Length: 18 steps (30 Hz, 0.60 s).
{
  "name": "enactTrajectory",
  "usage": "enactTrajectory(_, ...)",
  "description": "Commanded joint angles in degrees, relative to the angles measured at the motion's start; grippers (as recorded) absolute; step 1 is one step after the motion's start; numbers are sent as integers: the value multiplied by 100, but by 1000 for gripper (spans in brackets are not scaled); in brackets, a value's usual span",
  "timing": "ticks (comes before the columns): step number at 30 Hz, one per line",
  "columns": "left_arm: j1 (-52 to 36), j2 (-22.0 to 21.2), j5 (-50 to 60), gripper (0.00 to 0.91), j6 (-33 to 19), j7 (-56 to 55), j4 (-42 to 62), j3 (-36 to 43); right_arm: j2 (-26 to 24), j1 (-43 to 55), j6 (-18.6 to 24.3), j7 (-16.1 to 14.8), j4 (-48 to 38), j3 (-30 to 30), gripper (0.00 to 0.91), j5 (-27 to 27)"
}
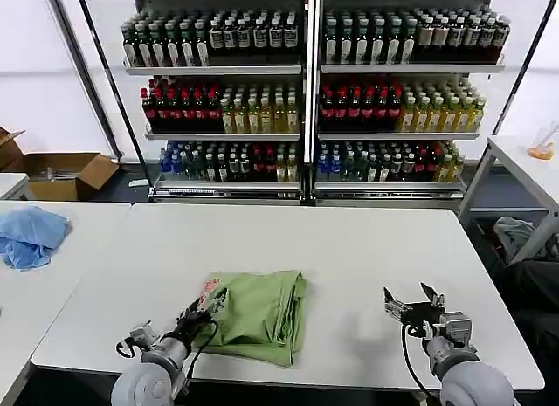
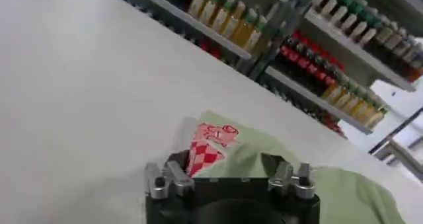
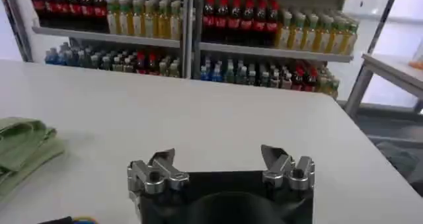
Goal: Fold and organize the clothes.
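Note:
The clothes are one light green shirt [image 1: 259, 314], folded into a thick rectangle near the front edge of the white table [image 1: 349, 249]. Its red-and-white patch [image 1: 210, 290] faces up at the left end. My left gripper [image 1: 206, 308] is at that left end, open, with its fingers spread to either side of the cloth edge. In the left wrist view the patch [image 2: 210, 146] lies just beyond the left gripper [image 2: 225, 167], and green shirt [image 2: 344, 192] spreads past it. My right gripper [image 1: 415, 303] hovers open over bare table to the shirt's right. From the right wrist, the right gripper [image 3: 218, 158] holds nothing, and the shirt [image 3: 23, 146] lies off to one side.
A light blue cloth [image 1: 31, 236] lies on the neighbouring table at the left. Shelves of bottles [image 1: 306, 100] stand behind the table. A cardboard box [image 1: 65, 175] sits on the floor at the back left, and another table [image 1: 524, 161] stands at the right.

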Motion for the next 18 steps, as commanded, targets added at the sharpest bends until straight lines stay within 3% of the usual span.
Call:
enactTrajectory(1,87,-258,-543,20,-4,18,93,-41,1,10,1,6,19,20,907,5)
enactTrajectory(11,91,-323,-1172,20,-84,45,-194,-252,-8,32,9,9,15,19,907,19)
enactTrajectory(18,-95,-8,-1163,20,-64,-112,-762,-851,-16,54,17,0,-1,35,907,43)
